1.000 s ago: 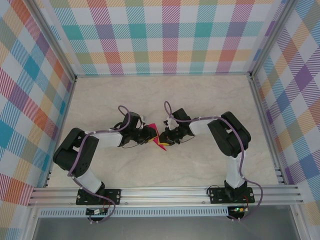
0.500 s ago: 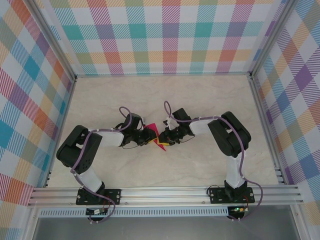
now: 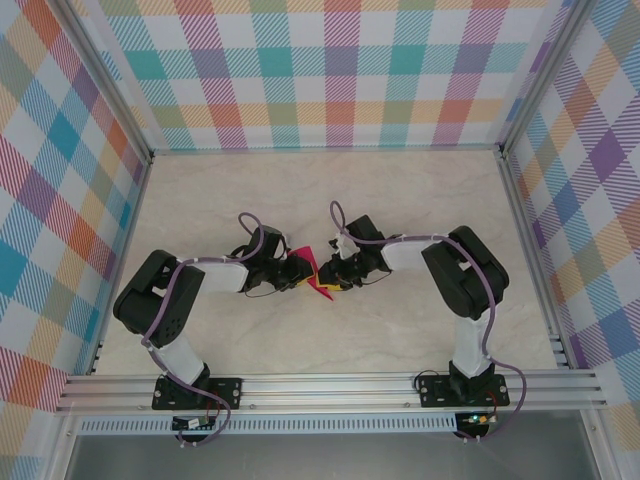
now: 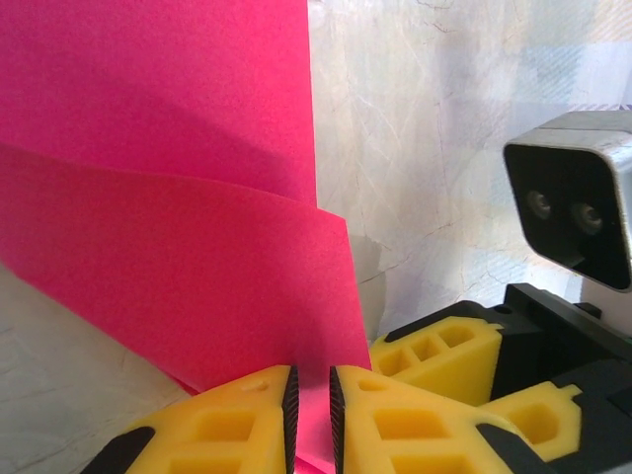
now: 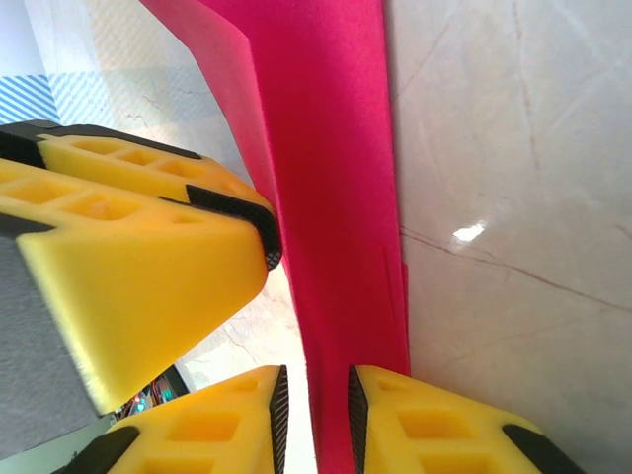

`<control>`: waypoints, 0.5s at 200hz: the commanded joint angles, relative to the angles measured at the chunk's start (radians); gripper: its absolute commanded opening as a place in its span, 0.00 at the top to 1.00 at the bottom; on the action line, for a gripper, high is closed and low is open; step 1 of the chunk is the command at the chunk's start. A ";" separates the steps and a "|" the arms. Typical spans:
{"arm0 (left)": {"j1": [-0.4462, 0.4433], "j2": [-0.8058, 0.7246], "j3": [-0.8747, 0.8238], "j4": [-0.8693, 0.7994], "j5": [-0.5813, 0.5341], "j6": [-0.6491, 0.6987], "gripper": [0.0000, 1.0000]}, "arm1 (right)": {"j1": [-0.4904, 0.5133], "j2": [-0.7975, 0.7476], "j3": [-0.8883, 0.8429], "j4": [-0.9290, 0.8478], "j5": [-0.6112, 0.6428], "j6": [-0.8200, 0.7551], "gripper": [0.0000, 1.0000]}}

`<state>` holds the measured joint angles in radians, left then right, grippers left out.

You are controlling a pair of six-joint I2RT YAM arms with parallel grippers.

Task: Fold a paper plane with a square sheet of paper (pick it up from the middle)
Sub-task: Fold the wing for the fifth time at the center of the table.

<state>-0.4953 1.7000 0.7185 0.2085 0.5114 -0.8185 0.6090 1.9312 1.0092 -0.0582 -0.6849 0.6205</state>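
Two layers of paper (image 4: 178, 296), overhead a sliver

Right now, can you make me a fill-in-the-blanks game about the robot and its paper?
1. The paper is ____ in colour.
2. The robot's fingers are ____ in colour.
3. The left gripper is pinching the ____.
4. The number of arms reaching to the paper is ____.

Missing words: pink; yellow; paper; two.
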 commanded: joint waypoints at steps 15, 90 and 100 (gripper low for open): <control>-0.009 0.009 0.018 -0.020 -0.009 0.007 0.81 | -0.005 -0.047 -0.014 -0.053 0.025 -0.001 0.75; -0.009 0.010 0.015 -0.018 -0.011 0.003 0.81 | -0.003 -0.021 -0.034 -0.052 -0.039 -0.005 0.89; -0.009 0.010 0.015 -0.018 -0.012 0.002 0.82 | -0.003 -0.008 -0.032 -0.056 -0.047 -0.011 0.89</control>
<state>-0.4953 1.7004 0.7185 0.2089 0.5114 -0.8188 0.6086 1.9163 0.9871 -0.0925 -0.6834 0.6205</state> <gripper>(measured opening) 0.186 0.114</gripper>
